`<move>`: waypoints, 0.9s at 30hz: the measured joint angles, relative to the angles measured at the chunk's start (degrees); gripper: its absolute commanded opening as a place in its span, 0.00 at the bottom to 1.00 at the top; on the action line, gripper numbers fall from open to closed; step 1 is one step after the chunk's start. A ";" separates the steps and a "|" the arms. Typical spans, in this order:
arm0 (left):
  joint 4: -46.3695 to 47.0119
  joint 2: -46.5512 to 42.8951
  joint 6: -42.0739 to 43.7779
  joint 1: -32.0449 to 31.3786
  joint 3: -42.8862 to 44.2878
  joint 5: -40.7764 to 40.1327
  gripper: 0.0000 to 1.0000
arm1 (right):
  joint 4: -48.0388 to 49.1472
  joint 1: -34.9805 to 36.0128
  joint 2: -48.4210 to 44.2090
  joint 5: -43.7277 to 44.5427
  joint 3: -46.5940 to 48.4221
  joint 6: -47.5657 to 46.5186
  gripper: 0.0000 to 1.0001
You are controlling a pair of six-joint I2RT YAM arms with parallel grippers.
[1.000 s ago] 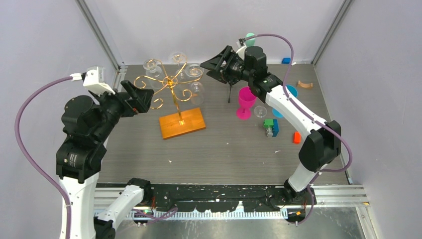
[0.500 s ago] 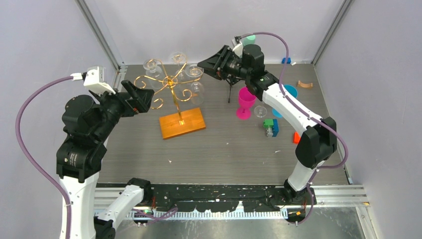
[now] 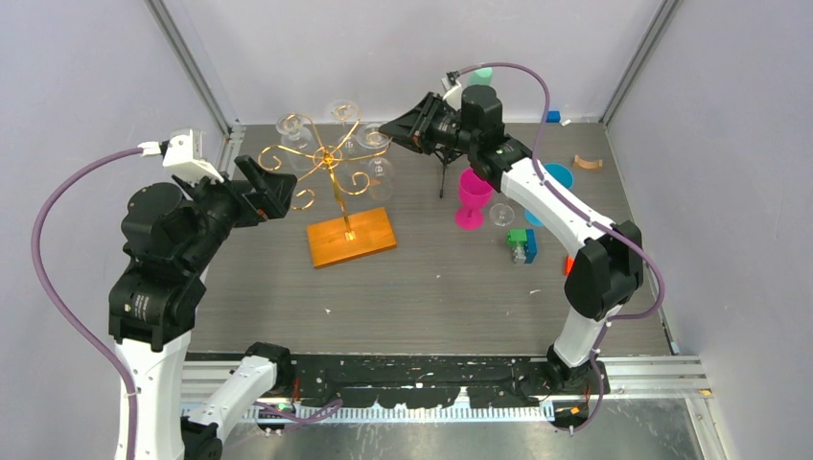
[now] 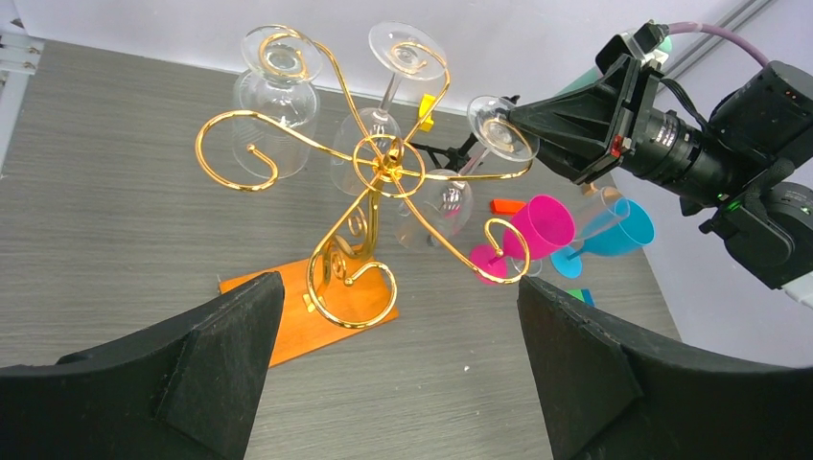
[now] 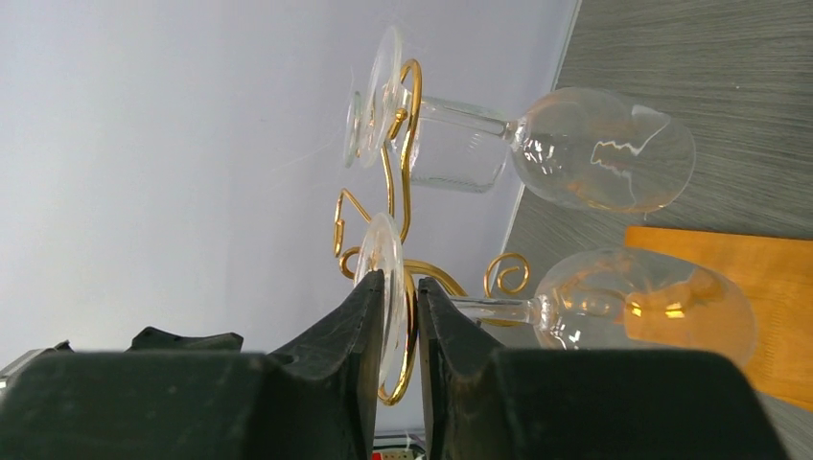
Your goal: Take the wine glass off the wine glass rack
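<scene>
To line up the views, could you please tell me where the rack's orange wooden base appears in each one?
Top external: wooden base, just left of centre.
Left wrist: wooden base, lower centre-left.
Right wrist: wooden base, right edge.
Shared landmark: the gold scroll arms.

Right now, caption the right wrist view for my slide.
Right end effector brackets the foot of a wine glass hanging on the gold wine glass rack; contact unclear.

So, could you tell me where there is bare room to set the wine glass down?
The widest bare patch of table lies between the rack's wooden base and the table's near edge. The right side is crowded: pink goblet, clear glass, blocks.
</scene>
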 measured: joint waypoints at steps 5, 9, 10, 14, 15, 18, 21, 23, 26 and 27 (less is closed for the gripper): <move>-0.20 0.00 0.00 0.00 -0.11 0.02 0.95 | -2.71 0.15 0.00 1.27 1.18 -2.27 0.16; -0.22 0.00 0.09 0.00 -0.11 0.02 0.95 | -4.94 0.39 0.00 2.10 2.45 -3.37 0.11; -0.22 0.00 0.11 0.00 -0.11 0.02 0.95 | -5.35 0.42 0.00 2.16 2.73 -3.56 0.09; -0.24 -0.02 0.11 0.00 -0.11 0.02 0.95 | -6.95 0.72 0.04 3.02 3.63 -4.24 0.01; -0.24 -0.02 0.13 0.00 -0.11 0.02 0.95 | -7.23 0.81 0.09 3.21 3.87 -4.44 0.00; -0.28 -0.02 0.13 0.00 -0.11 0.02 0.95 | -8.00 1.20 0.09 4.11 4.37 -5.64 0.00; -0.39 -0.02 0.13 0.00 -0.11 0.00 0.95 | -10.14 1.86 0.09 5.77 5.68 -7.56 0.00; -0.42 -0.02 0.13 0.00 -0.11 0.00 0.95 | -11.04 2.25 0.09 6.60 6.23 -8.55 0.00; -0.44 -0.02 0.13 0.00 -0.11 0.00 0.95 | -12.48 2.78 -0.04 8.24 6.91 -9.86 0.00; -0.44 -0.02 0.13 0.00 -0.11 0.00 0.95 | -12.72 2.91 -0.17 8.55 6.95 -10.05 0.00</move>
